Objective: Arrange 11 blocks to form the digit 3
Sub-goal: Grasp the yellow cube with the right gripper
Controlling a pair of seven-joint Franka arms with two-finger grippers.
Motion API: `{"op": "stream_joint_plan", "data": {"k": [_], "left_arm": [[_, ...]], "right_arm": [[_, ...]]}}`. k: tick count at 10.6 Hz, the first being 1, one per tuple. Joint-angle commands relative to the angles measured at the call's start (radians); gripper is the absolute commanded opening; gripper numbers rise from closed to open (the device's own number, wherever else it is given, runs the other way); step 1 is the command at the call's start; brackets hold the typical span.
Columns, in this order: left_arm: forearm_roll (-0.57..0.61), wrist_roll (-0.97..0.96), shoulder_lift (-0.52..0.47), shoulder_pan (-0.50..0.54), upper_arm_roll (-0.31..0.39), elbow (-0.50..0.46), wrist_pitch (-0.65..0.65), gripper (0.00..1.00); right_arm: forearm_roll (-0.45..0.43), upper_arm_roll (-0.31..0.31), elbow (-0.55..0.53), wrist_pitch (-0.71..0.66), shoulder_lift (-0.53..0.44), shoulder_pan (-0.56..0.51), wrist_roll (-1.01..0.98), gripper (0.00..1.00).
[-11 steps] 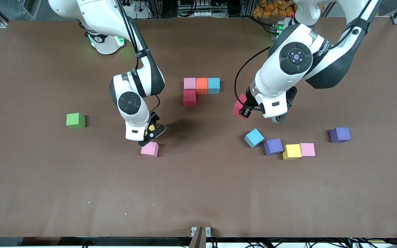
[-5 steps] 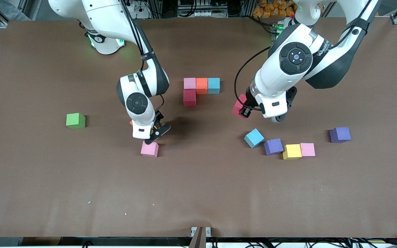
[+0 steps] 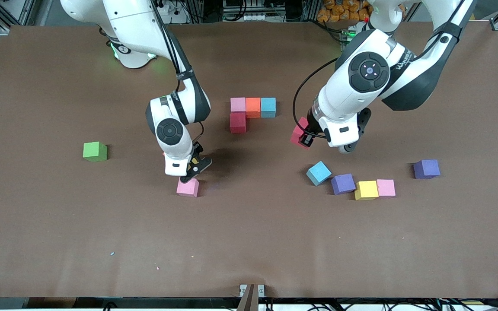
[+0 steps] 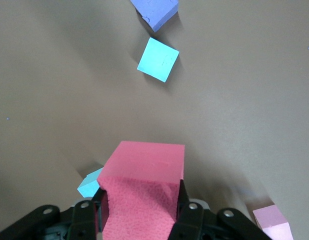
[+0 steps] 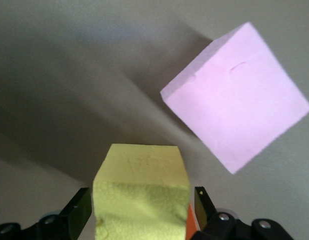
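Left hand [image 3: 303, 140] clamping dark red block [image 4: 144, 192] by side faces; right hand [image 3: 189, 169] open around yellow block [image 5: 140, 197], apparently light foam.

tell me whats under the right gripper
The right gripper has a yellow block between its open fingers, beside a pink block lying on the table. An orange sliver shows beside the yellow; what it belongs to is covered.

Lying as an L mid-table: pink [image 3: 237, 104], orange [image 3: 253, 107], light blue [image 3: 268, 107], dark red [image 3: 237, 122]. Hanging gripped in mid-air: red block [image 3: 297, 134]. Between the open right fingers: yellow block [image 5: 140, 195]. Sitting loose: pink cube [image 3: 188, 187], blue [image 3: 318, 172], purple [image 3: 343, 184], yellow [image 3: 366, 190], pink [image 3: 386, 187], purple [image 3: 426, 169].
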Motion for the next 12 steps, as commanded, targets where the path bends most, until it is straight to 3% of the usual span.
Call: {"op": "stream_joint_plan", "data": {"k": [1,2,5,12], "left_arm": [[-0.014,0.016,0.003,0.0,-0.001,0.014,-0.021,0.0],[-0.013,0.016,0.003,-0.001,-0.001,0.014,-0.021,0.0],[-0.013,0.016,0.003,0.0,-0.001,0.014,-0.021,0.0],[-0.017,0.016,0.001,0.009,-0.001,0.016,-0.021,0.0]], "right_arm": [[0.03,0.017,0.002,-0.001,-0.003,-0.015,-0.01,0.05],[0.033,0.017,0.003,-0.023,-0.009,-0.017,-0.007,0.0],[0.129,0.013,0.009,-0.119,-0.044,-0.015,0.014,0.0],[0.131,0.016,0.022,-0.175,-0.104,0.058,0.526,0.0]]}}
